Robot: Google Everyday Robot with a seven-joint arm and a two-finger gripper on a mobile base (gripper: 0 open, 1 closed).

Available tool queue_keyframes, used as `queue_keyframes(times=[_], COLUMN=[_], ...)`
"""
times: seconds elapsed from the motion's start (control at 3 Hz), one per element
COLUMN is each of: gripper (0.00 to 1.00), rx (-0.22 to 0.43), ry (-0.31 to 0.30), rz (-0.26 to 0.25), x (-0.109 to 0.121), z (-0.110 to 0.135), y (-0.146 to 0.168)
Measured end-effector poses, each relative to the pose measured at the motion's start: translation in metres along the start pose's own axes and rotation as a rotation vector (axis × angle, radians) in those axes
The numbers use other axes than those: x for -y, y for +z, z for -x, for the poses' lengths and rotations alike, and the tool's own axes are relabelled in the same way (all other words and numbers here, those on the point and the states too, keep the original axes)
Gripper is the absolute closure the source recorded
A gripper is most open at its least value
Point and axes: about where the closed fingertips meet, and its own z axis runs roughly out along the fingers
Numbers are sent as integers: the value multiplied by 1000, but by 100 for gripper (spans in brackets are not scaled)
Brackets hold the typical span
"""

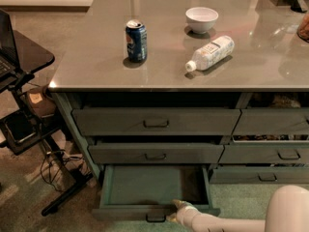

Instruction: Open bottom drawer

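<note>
The bottom drawer (120,209) stands pulled out from the grey-green cabinet, at the bottom centre of the camera view. Its flat teal-green inside (145,185) shows and looks empty. Its small rectangular pull (155,218) hangs on the front, near the picture's lower edge. My gripper (177,210) is at the drawer's front edge, just right of the pull, at the end of the white arm (227,224) that reaches in from the lower right.
Two taller wide drawers (154,122) (155,153) sit above, slightly ajar. Narrower drawers (273,122) are to the right. On the counter (96,66) stand a blue can (136,40), a white bowl (202,19) and a lying bottle (210,52). A black stand (29,105) with cables is at left.
</note>
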Motion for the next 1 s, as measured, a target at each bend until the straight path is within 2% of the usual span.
queue_keyframes(times=[0.33, 0.67, 1.0], gripper=[100, 100, 100], rx=[19, 19, 30], ry=[-8, -8, -8], rz=[12, 12, 4], x=[-17, -16, -33], z=[-3, 0, -8], y=[-11, -15, -29])
